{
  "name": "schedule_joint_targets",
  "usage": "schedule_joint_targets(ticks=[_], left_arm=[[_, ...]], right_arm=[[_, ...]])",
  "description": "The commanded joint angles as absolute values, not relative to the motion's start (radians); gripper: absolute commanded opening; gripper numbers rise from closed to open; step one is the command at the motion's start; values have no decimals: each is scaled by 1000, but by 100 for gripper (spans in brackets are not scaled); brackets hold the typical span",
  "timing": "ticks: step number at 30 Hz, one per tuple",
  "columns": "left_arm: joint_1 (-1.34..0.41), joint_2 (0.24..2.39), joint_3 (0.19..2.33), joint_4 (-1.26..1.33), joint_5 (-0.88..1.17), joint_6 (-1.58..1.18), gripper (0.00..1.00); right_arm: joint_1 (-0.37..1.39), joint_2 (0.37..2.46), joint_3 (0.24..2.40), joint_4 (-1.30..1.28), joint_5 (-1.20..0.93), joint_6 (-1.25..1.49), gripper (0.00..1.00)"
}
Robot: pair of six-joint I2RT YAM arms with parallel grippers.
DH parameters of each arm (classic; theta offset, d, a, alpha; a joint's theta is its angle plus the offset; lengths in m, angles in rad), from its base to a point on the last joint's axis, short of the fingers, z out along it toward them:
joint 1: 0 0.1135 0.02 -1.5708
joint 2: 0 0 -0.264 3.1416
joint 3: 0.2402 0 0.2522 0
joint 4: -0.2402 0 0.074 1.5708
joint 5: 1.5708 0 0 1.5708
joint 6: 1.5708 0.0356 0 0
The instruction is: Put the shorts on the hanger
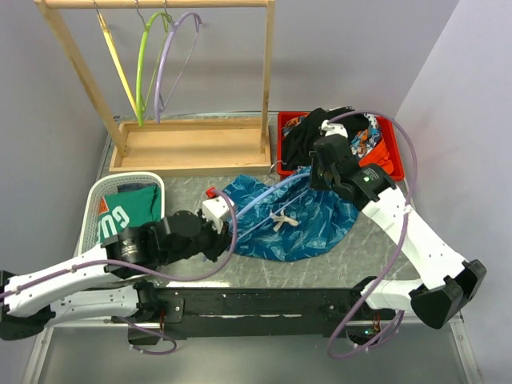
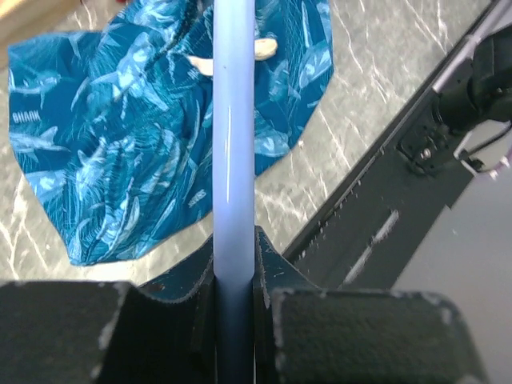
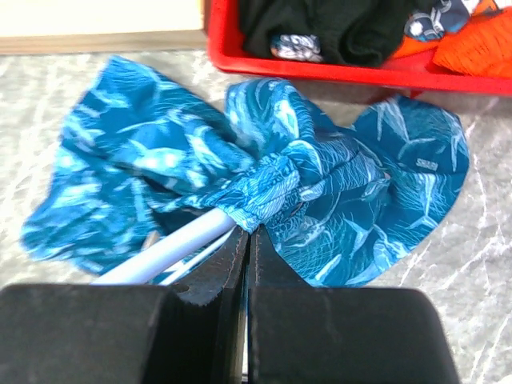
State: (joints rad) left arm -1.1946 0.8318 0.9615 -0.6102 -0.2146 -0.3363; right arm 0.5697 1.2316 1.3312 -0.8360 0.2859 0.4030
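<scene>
Desk (image 1: 184,186): the marbled surface on which everything is carried; the shorts are spread on it so that they can be worked from both sides.
Wooden rack (image 1: 192,148): stood at the far edge with other hangers hung on its bar; it is judged to be where a loaded hanger ends up.
Red bin (image 3: 320,76): set just beyond the shorts, with a black garment and other clothes heaped in it.
Shorts (image 1: 304,228): laid crumpled in the middle of the desk, just in front of the red bin, with the waistband end gathered and lifted; they are not yet hung.
Hanger (image 1: 264,198): held well above the desk and slanted over the shorts, one end seemingly fed under the bunched waistband, so that the fabric can be drawn over it.
Left fingers (image 2: 270,276): clamped on the hanger's pale-blue rod from both sides, so that it is kept steady while the cloth is moved.
Right fingers (image 3: 268,268): pressed together on the gathered waistband, apparently so that the opening is pulled along the rod.
Drawstring (image 1: 284,220): left loose on top of the fabric, beside the rod; a snag on the hanger is judged possible.
</scene>
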Motion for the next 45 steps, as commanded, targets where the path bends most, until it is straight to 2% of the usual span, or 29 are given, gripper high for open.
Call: schedule_joint_targets(ticks=[1,7,11,17,18,19,22,27,28,31,35,36,39,45], left_arm=[[-1290,833,914,-370,-378,-354,1],[-1397,847,853,-195,-540,-350,1],[-1437,873,792,-43,-630,-339,1],[-1528,914,752,49,-782,-311,1],[-1555,911,741,87,-829,-308,1],[-1568,907,715,109,-848,-299,1],[-1597,891,651,210,-897,-287,1],[-1609,881,568,354,-943,-267,1],[-1611,882,546,412,-949,-244,1],[-1611,899,525,497,-982,-206,1],[-1609,954,525,532,-985,-169,1],[-1611,965,528,535,-985,-164,1],[-1611,1006,534,563,-977,-146,1],[-1611,1071,564,558,-960,-124,1]], right_arm=[[606,1157,1411,-851,267,425,0],[663,1109,1468,-867,222,439,0],[776,1068,1512,-855,207,474,0],[842,1069,1516,-876,302,483,1],[839,1074,1511,-883,351,492,5],[839,1077,1505,-888,374,503,15],[824,1071,1489,-881,414,537,35],[808,1054,1511,-896,446,598,43],[807,1048,1514,-899,451,607,49],[785,1028,1525,-923,480,669,56],[634,1009,1490,-913,338,731,57],[530,1014,1488,-916,224,742,57],[416,1064,1531,-951,95,793,55],[359,1106,1545,-965,55,882,63]])
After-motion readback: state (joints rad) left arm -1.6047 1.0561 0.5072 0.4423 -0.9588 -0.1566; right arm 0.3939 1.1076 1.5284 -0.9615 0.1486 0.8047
